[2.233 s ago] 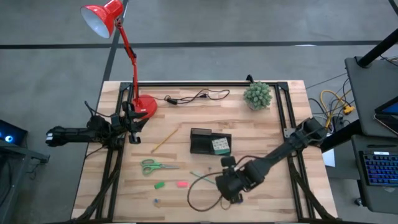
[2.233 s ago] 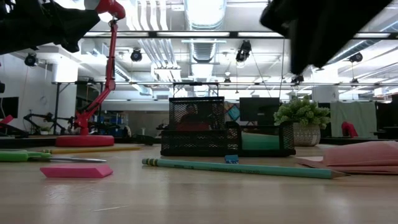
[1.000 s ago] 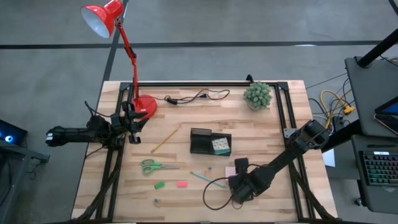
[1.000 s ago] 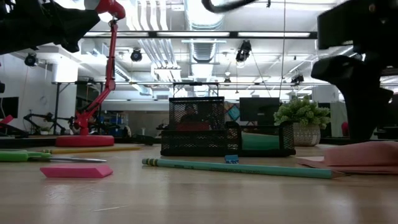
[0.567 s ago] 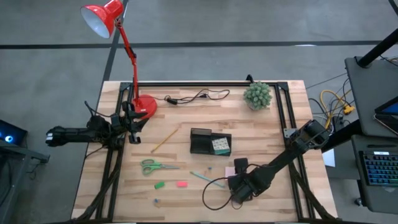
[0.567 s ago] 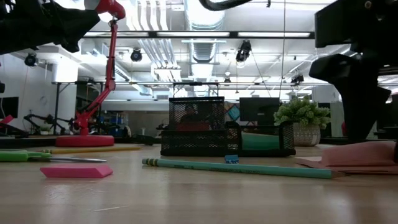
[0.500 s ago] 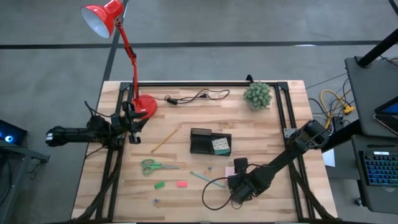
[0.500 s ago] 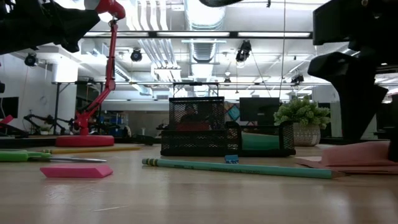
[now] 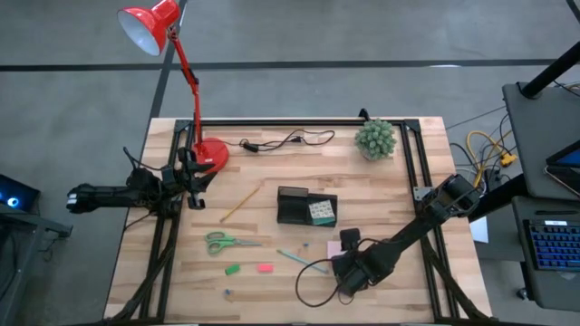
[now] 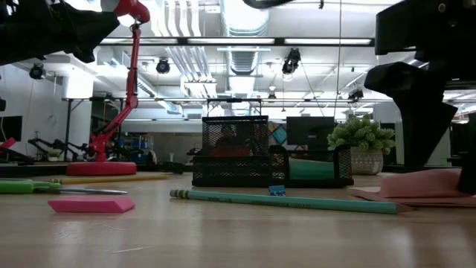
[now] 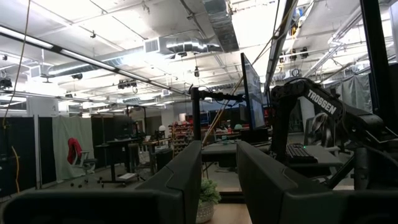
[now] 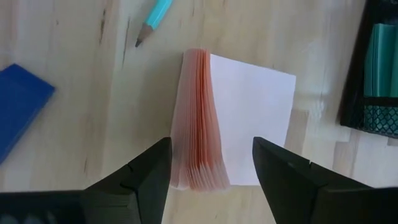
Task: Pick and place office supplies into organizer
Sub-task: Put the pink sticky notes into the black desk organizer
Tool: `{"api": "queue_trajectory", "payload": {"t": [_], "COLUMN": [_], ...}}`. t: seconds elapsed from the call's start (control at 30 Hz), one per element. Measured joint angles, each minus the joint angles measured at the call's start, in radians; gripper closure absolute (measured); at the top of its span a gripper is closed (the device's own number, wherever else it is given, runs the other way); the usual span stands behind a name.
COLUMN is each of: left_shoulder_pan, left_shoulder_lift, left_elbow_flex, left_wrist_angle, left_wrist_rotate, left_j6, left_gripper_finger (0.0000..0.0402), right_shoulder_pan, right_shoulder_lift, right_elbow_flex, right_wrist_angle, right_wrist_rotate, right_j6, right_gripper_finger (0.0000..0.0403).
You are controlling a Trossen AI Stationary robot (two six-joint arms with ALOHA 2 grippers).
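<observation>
Around the right tool (image 9: 342, 251) spreads the wooden tabletop (image 9: 399, 181), and just beyond the tool's far side stands the black mesh organizer (image 9: 306, 207), already holding the green-white cube (image 9: 318, 213). Off to the tool's left along the near strip lie the green-handled scissors (image 9: 222, 242), with the yellow pencil (image 9: 238, 206) farther back, while the teal pencil (image 12: 154, 17) points its tip toward the pink sticky-note pad (image 12: 233, 118) that sits directly under the tool, one edge of its sheets fanned up. The right tool is about half open and grips nothing; its two fingers (image 12: 144, 174) straddle the pad's near edge with the lifted pink edge between them. A small blue piece (image 12: 20, 102) lies just beside the teal pencil. To do this step well, I judge the tool should settle low enough that both fingers bracket the whole stack, then squeeze across the bound side so loose leaves do not peel away, and lift straight before swinging to the organizer. Compared with the view two seconds back, the right arm has shifted away from the scissors' side and now sits over the pad. The left tool (image 9: 192, 178) waits far off by the red lamp (image 9: 211, 152), partly parted and empty.
</observation>
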State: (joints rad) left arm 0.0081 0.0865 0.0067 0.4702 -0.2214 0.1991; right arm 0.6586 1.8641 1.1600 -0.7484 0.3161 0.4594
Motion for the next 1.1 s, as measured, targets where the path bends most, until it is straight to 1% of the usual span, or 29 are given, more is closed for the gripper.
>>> {"api": "queue_trajectory", "payload": {"t": [0.27, 0.43, 0.6, 0.7, 0.97, 1.1], "left_shoulder_pan": [0.000, 0.000, 0.000, 0.000, 0.000, 0.000], "left_shoulder_lift": [0.000, 0.000, 0.000, 0.000, 0.000, 0.000], "left_elbow_flex": [0.000, 0.000, 0.000, 0.000, 0.000, 0.000], "left_wrist_angle": [0.000, 0.000, 0.000, 0.000, 0.000, 0.000], "left_wrist_rotate": [0.000, 0.000, 0.000, 0.000, 0.000, 0.000], "left_j6": [0.000, 0.000, 0.000, 0.000, 0.000, 0.000], "left_gripper_finger": [0.0313, 0.0313, 0.0313, 0.0313, 0.0313, 0.0313], "right_shoulder_pan": [0.000, 0.000, -0.001, -0.006, -0.025, -0.024], "right_shoulder_lift": [0.000, 0.000, 0.000, 0.000, 0.000, 0.000], "right_elbow_flex": [-0.007, -0.009, -0.019, -0.020, -0.020, -0.020], "right_wrist_angle": [0.002, 0.003, 0.004, 0.006, 0.006, 0.006], "right_wrist_rotate": [-0.001, -0.002, -0.009, -0.010, -0.012, -0.012], "right_j6": [0.000, 0.001, 0.010, 0.015, 0.055, 0.057], "right_gripper_finger": [0.0190, 0.0210, 0.0247, 0.0276, 0.0384, 0.0392]}}
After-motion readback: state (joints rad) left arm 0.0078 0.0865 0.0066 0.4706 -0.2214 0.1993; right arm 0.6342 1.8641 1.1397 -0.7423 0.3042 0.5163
